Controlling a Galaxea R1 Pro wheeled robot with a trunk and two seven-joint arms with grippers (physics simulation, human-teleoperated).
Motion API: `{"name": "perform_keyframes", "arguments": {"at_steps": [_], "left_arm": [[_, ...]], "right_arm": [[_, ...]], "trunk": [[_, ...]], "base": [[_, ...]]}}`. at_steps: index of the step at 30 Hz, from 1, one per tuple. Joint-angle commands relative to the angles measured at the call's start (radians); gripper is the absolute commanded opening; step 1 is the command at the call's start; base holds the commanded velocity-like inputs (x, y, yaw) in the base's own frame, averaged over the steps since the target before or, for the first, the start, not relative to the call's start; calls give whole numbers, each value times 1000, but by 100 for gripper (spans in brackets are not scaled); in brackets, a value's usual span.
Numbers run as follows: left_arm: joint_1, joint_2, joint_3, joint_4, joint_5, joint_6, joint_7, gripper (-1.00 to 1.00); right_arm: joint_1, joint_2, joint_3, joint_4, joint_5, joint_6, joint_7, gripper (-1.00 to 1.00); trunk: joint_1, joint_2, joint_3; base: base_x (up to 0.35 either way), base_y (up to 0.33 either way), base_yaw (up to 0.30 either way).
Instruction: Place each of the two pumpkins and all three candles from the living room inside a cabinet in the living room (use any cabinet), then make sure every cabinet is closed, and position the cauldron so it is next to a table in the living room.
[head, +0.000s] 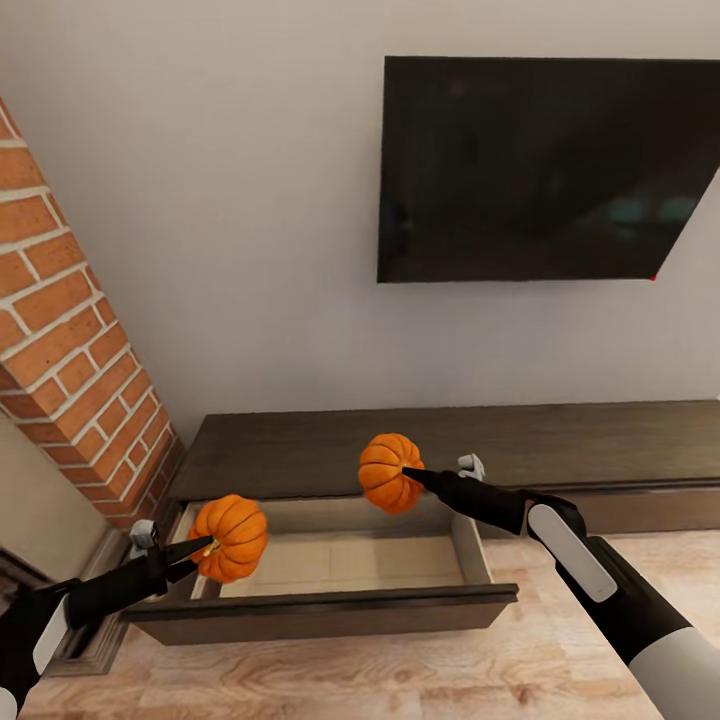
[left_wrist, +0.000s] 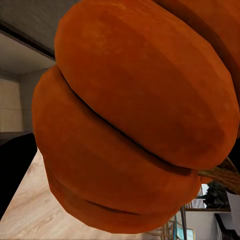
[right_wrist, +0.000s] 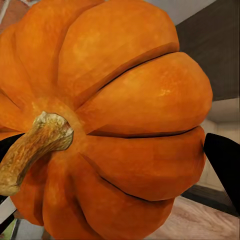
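Observation:
The long dark-brown cabinet (head: 450, 440) stands under the wall TV, its left drawer (head: 330, 600) pulled out and showing a pale beige inside. My left gripper (head: 200, 548) is shut on one orange pumpkin (head: 231, 538) above the drawer's left end. My right gripper (head: 412, 474) is shut on the other pumpkin (head: 389, 472), held higher, over the drawer's back right part. Close up, the left-hand pumpkin (left_wrist: 135, 120) crowds the left wrist view. The right wrist view has the second pumpkin (right_wrist: 110, 125) with its tan stem (right_wrist: 35, 147). Candles and cauldron are out of view.
A brick column (head: 70, 370) rises at the left, right beside the open drawer. A black TV (head: 545, 170) hangs on the grey wall above the cabinet. Light wood floor (head: 400, 670) lies in front of the drawer.

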Motion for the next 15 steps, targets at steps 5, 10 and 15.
{"name": "perform_keyframes", "arguments": {"at_steps": [5,10,15], "left_arm": [[0,0,1,-1,0,9,-2,-100],[0,0,1,-1,1,9,-3,-100],[0,1,1,0,1,9,-3,-100]], "right_arm": [[-1,-1,1,0,-4,2,4,-100],[-1,-1,1,0,-4,2,6,-100],[-1,-1,2,0,-4,2,6,-100]], "trunk": [[0,0,-1],[0,0,-1],[0,0,-1]], "base": [[59,-35,5],[83,-4,1],[64,0,0]]}}
